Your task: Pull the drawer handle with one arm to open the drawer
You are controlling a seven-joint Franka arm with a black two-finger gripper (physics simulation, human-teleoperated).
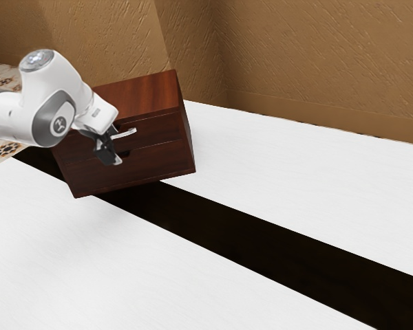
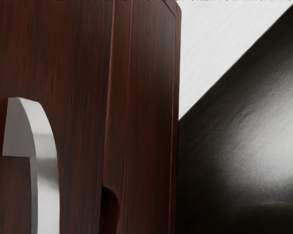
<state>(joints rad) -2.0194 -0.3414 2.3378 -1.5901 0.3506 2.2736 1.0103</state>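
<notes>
A small cabinet (image 1: 148, 93) of dark reddish wood, glossy with a fine straight grain, sits on the white desk (image 1: 296, 165) at about ten o'clock in the exterior view. It is a plain box with sharp edges, standing askew. Its front is split by thin seams into drawer fronts. The upper drawer (image 1: 158, 129) carries the handle (image 1: 129, 130), a pale grey bar.

The white arm (image 1: 48, 103), smooth with grey joints, reaches in from nine o'clock. Its black claw (image 1: 110, 150) hangs against the cabinet front, just beside the handle at about seven o'clock of it. Whether the claw is apart or together I cannot tell, as it blurs into the dark wood.

From the wrist, the handle (image 2: 36, 161) is a flat, curved, matt grey strip standing off the grained wood (image 2: 73, 73), one end running out of frame. Beyond the cabinet's edge lie brushed white desk (image 2: 210, 44) and a glossy black strip (image 2: 244, 146). Whether the drawer is out at all is hard to make out.
</notes>
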